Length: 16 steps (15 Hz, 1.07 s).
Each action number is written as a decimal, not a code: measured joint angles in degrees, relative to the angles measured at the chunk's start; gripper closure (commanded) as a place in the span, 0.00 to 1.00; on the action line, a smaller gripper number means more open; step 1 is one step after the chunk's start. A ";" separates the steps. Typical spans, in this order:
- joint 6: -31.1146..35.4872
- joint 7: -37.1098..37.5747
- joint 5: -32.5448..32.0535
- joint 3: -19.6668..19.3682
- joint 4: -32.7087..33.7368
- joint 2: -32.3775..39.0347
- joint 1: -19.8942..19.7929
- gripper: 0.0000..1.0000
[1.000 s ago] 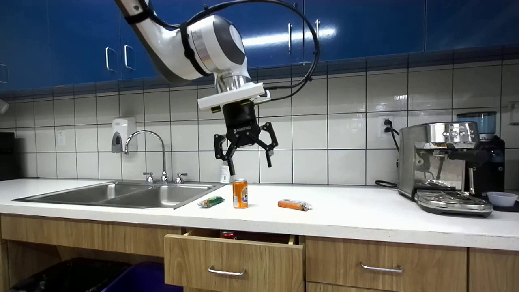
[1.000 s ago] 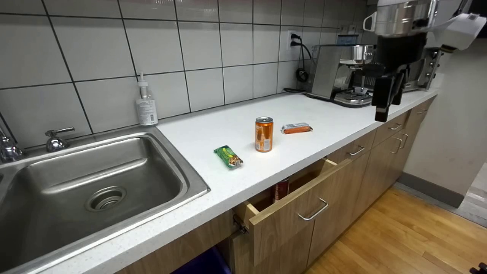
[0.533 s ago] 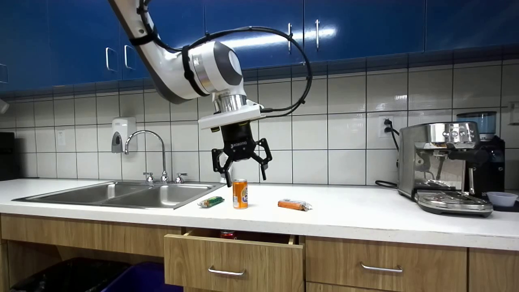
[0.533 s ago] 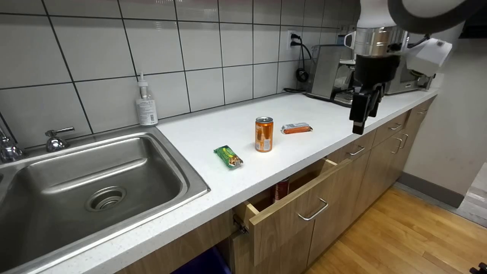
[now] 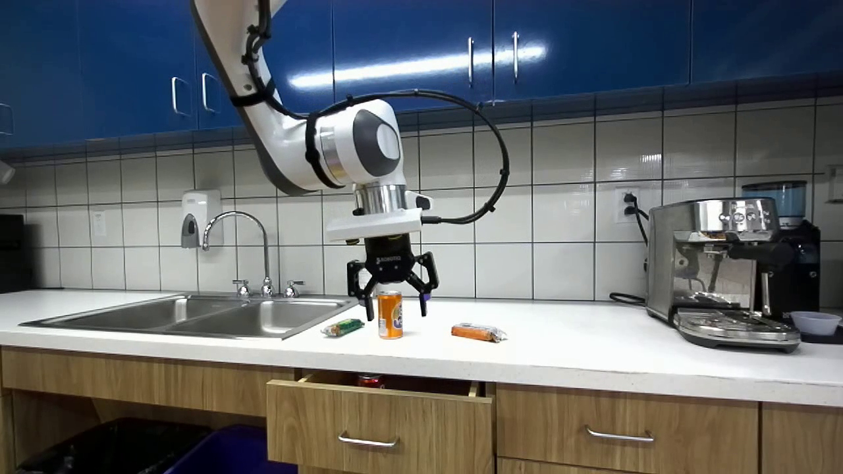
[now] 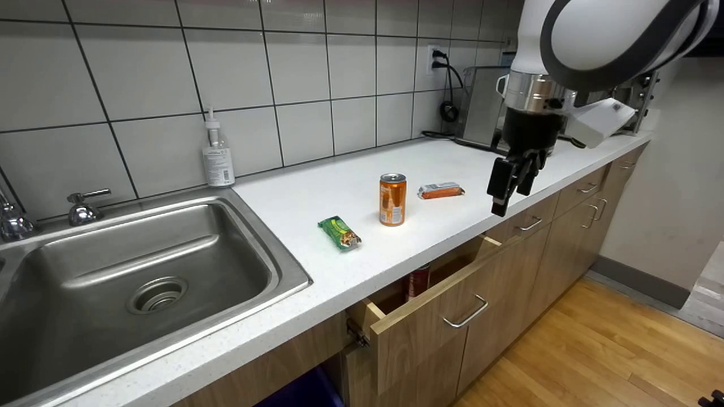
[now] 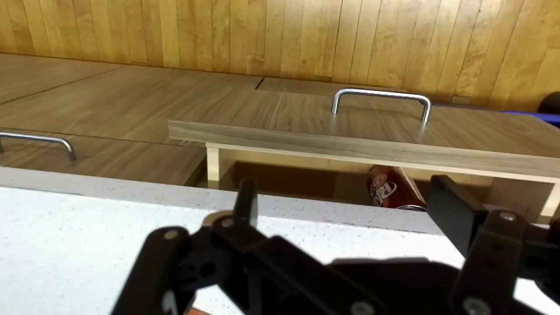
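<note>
My gripper hangs over the white counter, open, with nothing between its fingers. In an exterior view its fingers line up either side of an upright orange can. Seen from elsewhere, the gripper is well apart from that can, nearer the counter's front edge. A green-wrapped bar and an orange-wrapped bar lie on either side of the can. Beyond my open gripper in the wrist view is a pulled-out drawer holding a dark red can, partly hidden by the counter edge.
A steel sink is set into the counter, with a faucet behind it. A pump bottle stands at its back corner. An espresso machine occupies the far end. Blue cabinets hang above the tiled wall.
The arm has come down steadily, bringing my open gripper lower and closer to the orange can. The cans, the bars and the drawer have stayed where they were.
</note>
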 measured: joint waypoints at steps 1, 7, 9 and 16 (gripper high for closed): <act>0.66 -0.01 0.25 0.00 0.29 0.95 -0.02 0.00; 3.51 -0.03 0.33 0.39 2.48 6.35 0.00 0.00; 4.33 -0.08 0.73 0.79 3.51 8.39 0.00 0.00; 5.75 -0.37 1.63 1.89 7.68 14.54 0.01 0.00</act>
